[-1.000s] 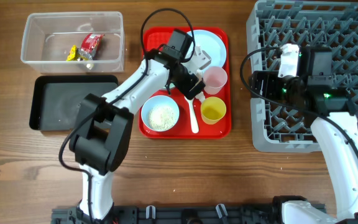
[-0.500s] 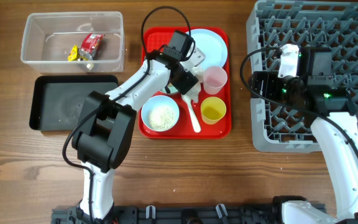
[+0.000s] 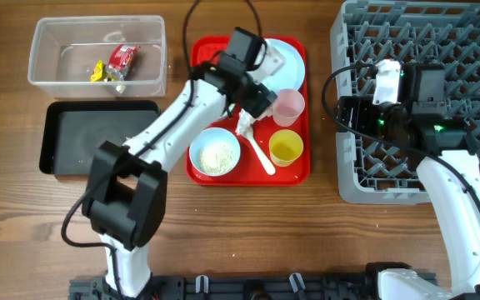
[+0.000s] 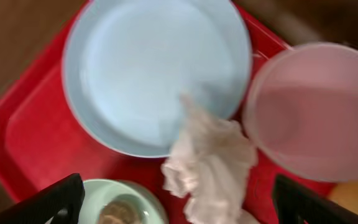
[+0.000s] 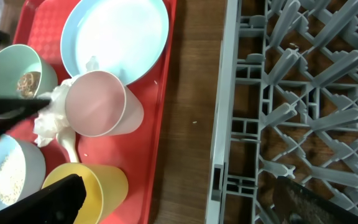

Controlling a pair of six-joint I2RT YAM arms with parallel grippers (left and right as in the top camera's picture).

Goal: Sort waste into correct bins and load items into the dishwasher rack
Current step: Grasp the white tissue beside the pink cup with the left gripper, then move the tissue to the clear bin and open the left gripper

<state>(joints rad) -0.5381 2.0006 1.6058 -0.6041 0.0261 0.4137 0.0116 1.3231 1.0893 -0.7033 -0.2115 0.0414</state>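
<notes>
Rising above the crumpled napkin [image 4: 210,165], left tool [image 4: 178,186] hangs, jaws apart.

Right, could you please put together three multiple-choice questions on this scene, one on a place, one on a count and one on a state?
1. Where does the crumpled napkin lie?
A) in the clear bin
B) on the red tray, touching the blue plate
C) in the rack

2. How many cups stand on the tray?
A) one
B) two
C) four

3. The left end effector is:
A) open
B) shut on the spoon
C) shut on a bowl

Answers:
1 B, it rests on the tray at the plate's edge.
2 B, there is one pink cup and one yellow cup.
3 A, its fingers stand wide apart in the wrist view.
</notes>
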